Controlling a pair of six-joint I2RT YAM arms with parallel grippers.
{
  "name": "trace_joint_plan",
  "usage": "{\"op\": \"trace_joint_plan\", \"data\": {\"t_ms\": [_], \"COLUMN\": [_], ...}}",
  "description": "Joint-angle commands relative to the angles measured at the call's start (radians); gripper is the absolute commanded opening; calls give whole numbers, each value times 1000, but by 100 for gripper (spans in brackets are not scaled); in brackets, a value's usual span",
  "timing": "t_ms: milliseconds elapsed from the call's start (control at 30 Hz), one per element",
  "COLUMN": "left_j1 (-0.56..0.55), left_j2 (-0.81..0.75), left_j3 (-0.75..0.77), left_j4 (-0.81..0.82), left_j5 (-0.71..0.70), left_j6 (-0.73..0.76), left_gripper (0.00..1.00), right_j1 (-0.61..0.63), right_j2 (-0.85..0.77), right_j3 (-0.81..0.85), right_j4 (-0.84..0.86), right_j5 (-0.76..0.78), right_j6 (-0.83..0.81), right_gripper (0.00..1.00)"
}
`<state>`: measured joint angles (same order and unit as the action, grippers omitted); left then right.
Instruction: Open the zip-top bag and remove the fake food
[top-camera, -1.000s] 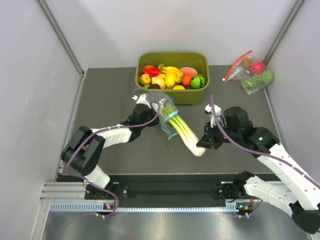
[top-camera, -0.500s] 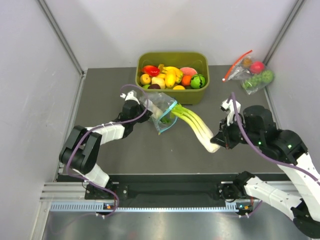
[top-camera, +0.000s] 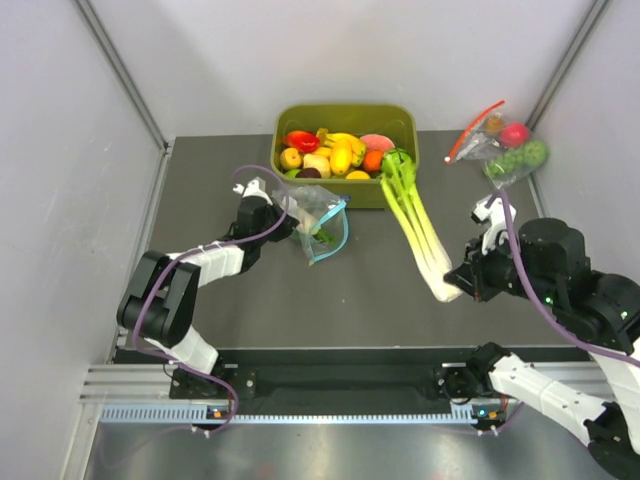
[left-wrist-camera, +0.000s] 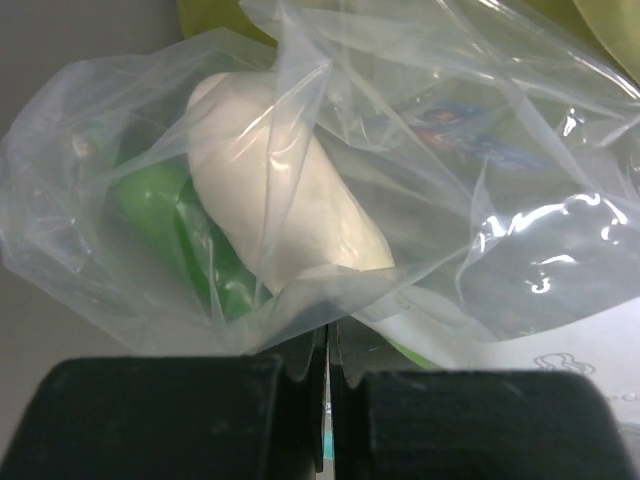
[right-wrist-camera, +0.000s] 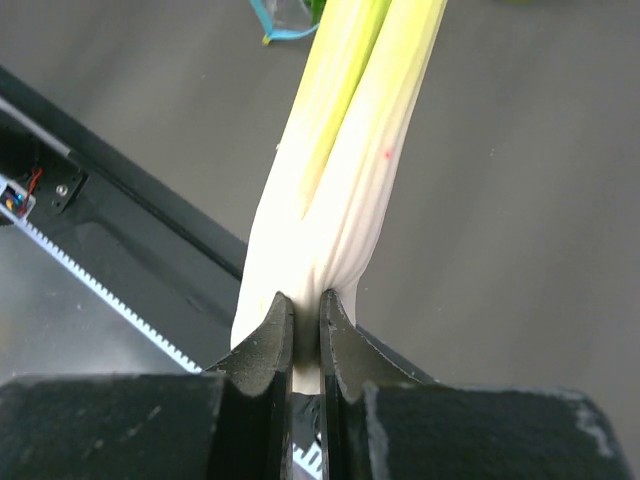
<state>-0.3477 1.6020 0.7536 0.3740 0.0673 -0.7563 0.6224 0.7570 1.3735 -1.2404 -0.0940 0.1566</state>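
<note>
The right hand (right-wrist-camera: 307, 320) is squeezing shut on the white end of a long white and green plastic leek (right-wrist-camera: 340, 170). Its leaves are pointing toward a green plastic box (top-camera: 368, 196). The left hand (left-wrist-camera: 327, 345) is pinching a clear crinkly plastic bag (left-wrist-camera: 480, 210), well apart from the leek. The bag is holding a stubby white plastic radish (left-wrist-camera: 285, 200).

leek (top-camera: 420, 230): white stalk at right gripper (right-wrist-camera: 307, 305), yellow-green leaves beyond | zip-top bag (top-camera: 320, 225): clear, blue-green strip | radish (left-wrist-camera: 280, 200) ahead of left gripper (left-wrist-camera: 327, 350): white | piece (left-wrist-camera: 150, 200) beside it: green | bin (top-camera: 365, 195): olive | table (top-camera: 380, 310): dark grey
</note>
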Motion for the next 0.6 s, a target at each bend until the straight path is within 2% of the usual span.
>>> {"op": "trace_joint_plan", "data": {"t_ms": [0,133,300,433,567], "left_j1": [6,6,6,4,4], "left_j2": [-28,-82,-160,-244,-283], "left_j3": [7,-26,-78,-128,-158], "left_j4": [65,42,0,-12,-37], "left_j5": [43,72,78,88,78], "left_j6": [17,40,71,86,100], "left_gripper": [0,0,0,0,0], "right_j1": [-10,-13,-58,-151,-194], "right_j2": [-5,74,232,410,559], "right_j3": [4,-33,16,73,175], "right_j4": [152,320,523,645,723], "right_j5": [48,50,37,-67,-154], "right_j6": [-3,-22,-68,-124,-291], "right_gripper": [0,0,0,0,0]}}
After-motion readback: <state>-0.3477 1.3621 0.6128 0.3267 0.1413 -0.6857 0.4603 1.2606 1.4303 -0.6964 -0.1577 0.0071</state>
